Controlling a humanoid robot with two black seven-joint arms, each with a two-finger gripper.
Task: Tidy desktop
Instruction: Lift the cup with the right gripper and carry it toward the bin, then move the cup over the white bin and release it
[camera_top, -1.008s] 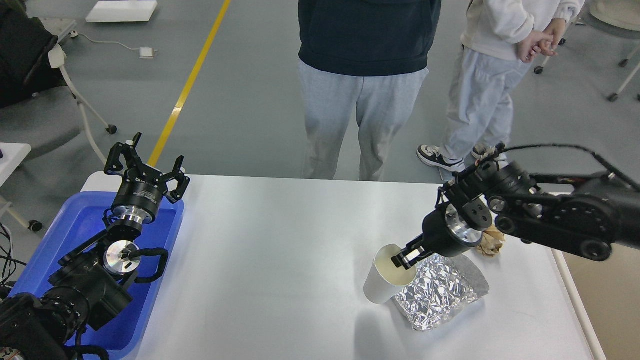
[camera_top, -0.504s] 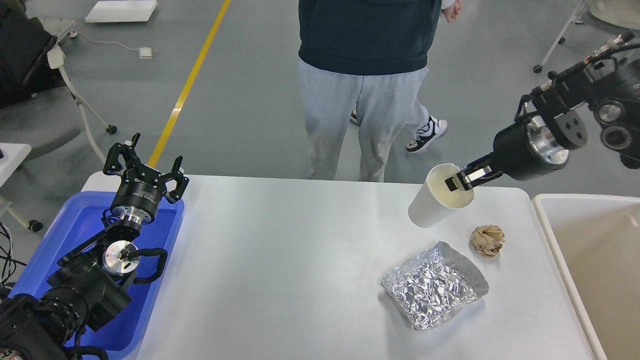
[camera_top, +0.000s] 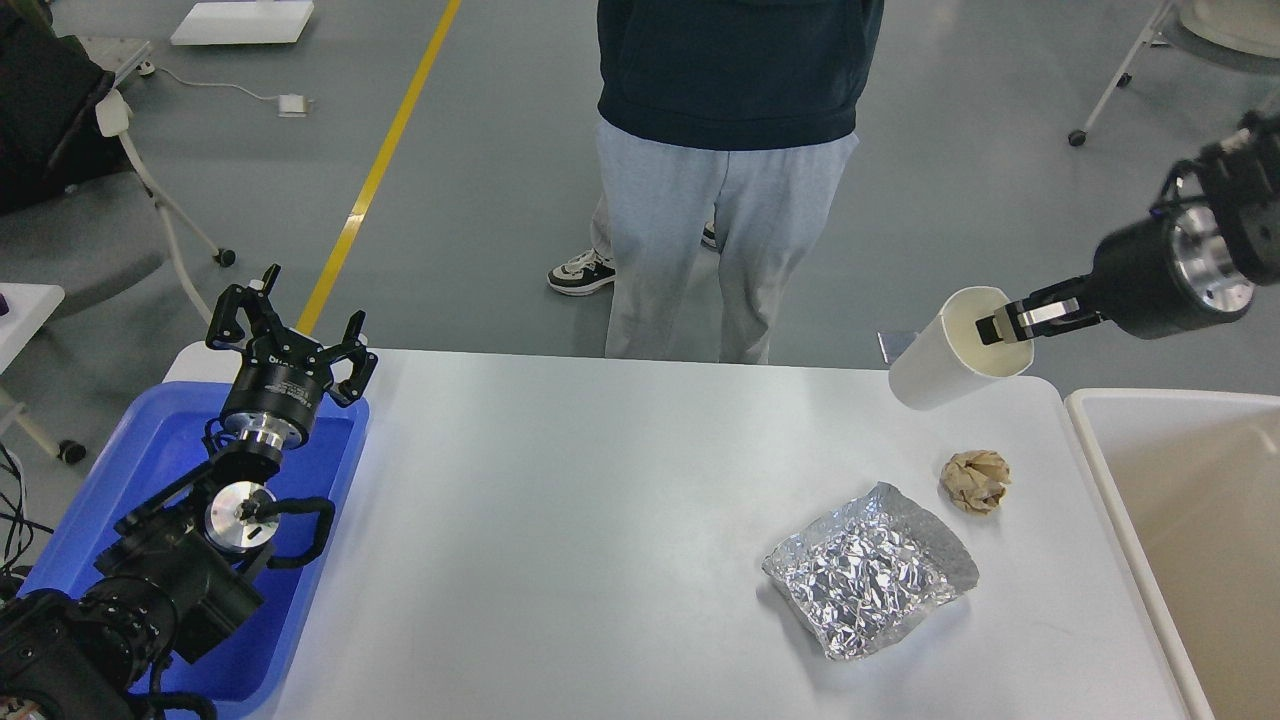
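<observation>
The white desktop (camera_top: 560, 520) carries a crumpled sheet of silver foil (camera_top: 868, 584) and a brown paper ball (camera_top: 976, 481) at its right side. My right gripper (camera_top: 1000, 325) is shut on the rim of a white paper cup (camera_top: 950, 352) and holds it tilted in the air above the desktop's far right corner. My left gripper (camera_top: 290, 318) is open and empty, pointing level toward the far side above the far end of the blue tray (camera_top: 140, 470).
A cream-white bin (camera_top: 1180, 520) stands right of the desktop. A person (camera_top: 730, 150) stands at the far edge, and chairs (camera_top: 90, 200) stand at the far left.
My right gripper has lifted the cup from beside the foil and carried it up and to the right, toward the bin. The second person has walked behind the first. The left arm has not moved.
</observation>
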